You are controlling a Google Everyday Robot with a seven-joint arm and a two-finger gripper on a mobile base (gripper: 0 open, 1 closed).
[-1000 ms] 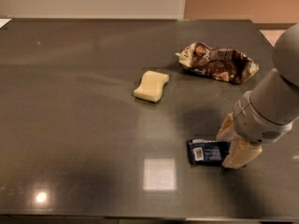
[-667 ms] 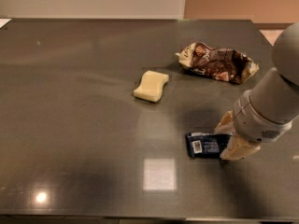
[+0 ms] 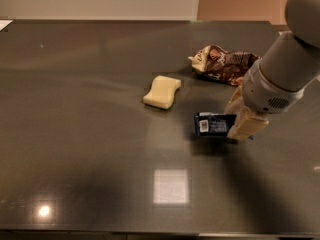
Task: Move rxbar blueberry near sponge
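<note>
Right of the cream wavy-sided sponge (image 3: 162, 91), the 2-finger gripper (image 3: 239, 118) clamps the flat navy-blue rxbar blueberry wrapper (image 3: 211, 124); carrying it left looks next

The gripper (image 3: 239, 119) pinches the navy rxbar blueberry (image 3: 212, 124), barcode up, near the cream sponge (image 3: 162, 92).

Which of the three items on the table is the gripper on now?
The dark navy-blue flat bar wrapper, its right end between the fingers of the gripper; the cream wavy sponge and brown snack bag lie apart.
</note>
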